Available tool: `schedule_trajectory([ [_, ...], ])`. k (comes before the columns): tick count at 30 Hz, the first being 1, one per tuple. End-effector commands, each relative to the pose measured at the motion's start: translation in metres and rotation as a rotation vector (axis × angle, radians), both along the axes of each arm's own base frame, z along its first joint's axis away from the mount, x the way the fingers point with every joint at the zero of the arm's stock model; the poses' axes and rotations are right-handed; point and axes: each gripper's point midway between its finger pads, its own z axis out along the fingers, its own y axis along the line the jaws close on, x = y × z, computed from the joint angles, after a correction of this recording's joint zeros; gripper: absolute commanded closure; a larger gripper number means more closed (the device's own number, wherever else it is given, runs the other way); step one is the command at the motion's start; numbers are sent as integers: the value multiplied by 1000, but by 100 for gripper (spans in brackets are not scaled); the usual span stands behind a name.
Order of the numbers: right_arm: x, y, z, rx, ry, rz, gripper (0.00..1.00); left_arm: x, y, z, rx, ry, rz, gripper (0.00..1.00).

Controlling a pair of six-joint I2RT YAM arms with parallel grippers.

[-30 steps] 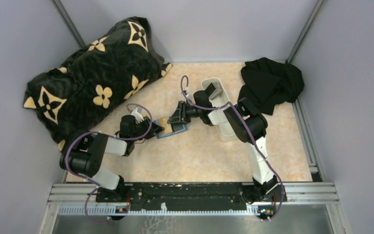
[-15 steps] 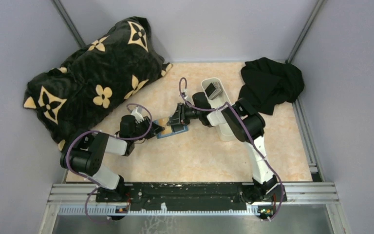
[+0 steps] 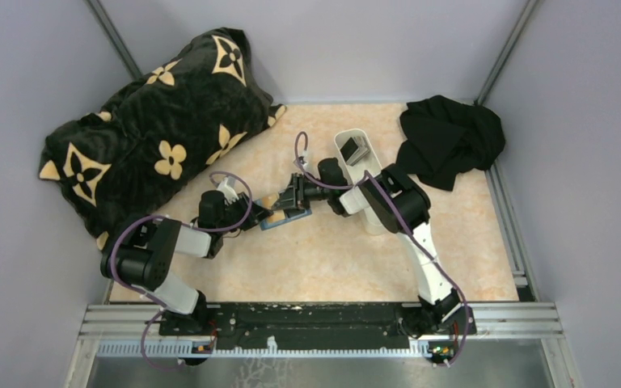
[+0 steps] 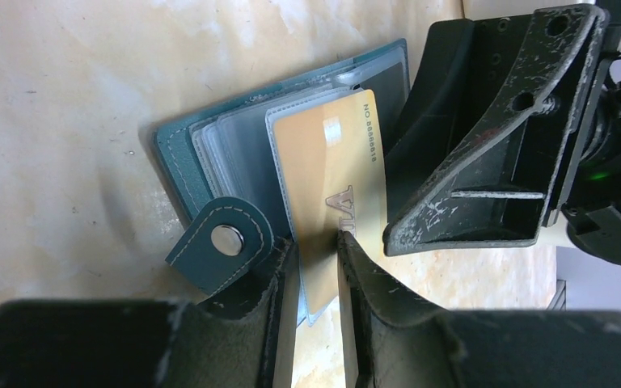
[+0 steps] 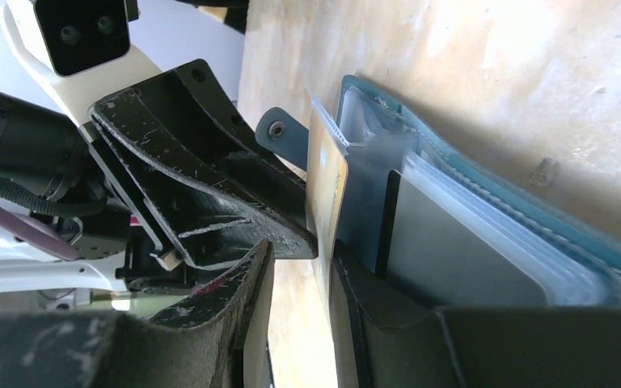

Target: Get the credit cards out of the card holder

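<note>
The card holder (image 3: 285,217) lies open in the middle of the counter (image 3: 331,267). The left end effector (image 4: 315,255) pinches the gold card (image 4: 331,170) where it sits in the holder. The right end effector (image 5: 299,263) sits around the card, but I cannot tell if it grips. A pull could drag the holder along or bend the card.

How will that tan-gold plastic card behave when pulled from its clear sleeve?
The tan-gold card looks flat and thin, so probably stiff and light. Its smooth face may slip in a pinch. The clear sleeves around it could drag along.

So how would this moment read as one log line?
left gripper: pinching gold card | right gripper: open around it | card holder: open
</note>
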Motion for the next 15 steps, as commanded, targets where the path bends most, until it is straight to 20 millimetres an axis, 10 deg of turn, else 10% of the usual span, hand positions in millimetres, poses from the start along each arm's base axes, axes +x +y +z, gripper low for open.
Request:
schedule_trajectory([
  [1,-37,30,43,174,-74,168,69,-28,8,-45,79,176,-7,69],
  [15,-7,-6,35,41,-130,44,70,-30,2,-37,21,181,-10,69],
])
